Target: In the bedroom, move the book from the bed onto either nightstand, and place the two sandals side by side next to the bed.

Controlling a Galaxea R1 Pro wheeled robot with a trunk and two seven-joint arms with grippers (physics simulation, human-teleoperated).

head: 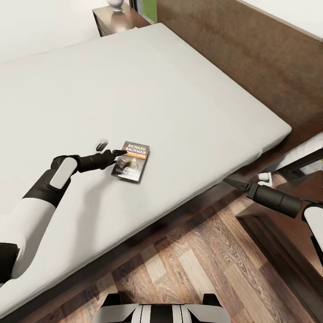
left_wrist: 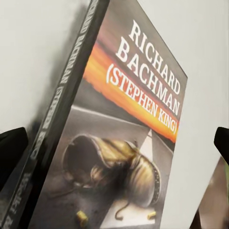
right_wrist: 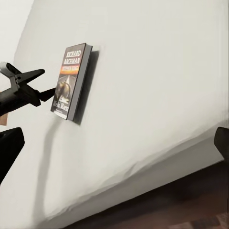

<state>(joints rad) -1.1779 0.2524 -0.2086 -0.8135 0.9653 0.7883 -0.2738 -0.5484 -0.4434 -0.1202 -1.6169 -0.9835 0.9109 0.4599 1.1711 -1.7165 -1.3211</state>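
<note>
Currently the book [head: 131, 161] lies flat on the bed [head: 179, 103] near its front edge. Left claw [head: 117, 154] spread apart over the cover. Right claw [head: 231, 181] off the mattress edge; open.

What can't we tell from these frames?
- Left claw contact with the book: in the head view the tips overlap its edge, too small to tell touching or gripping.
- Book's lower end: cut by the left wrist frame edge.
- Object on the nightstand: cropped by the head view's top edge.
</note>
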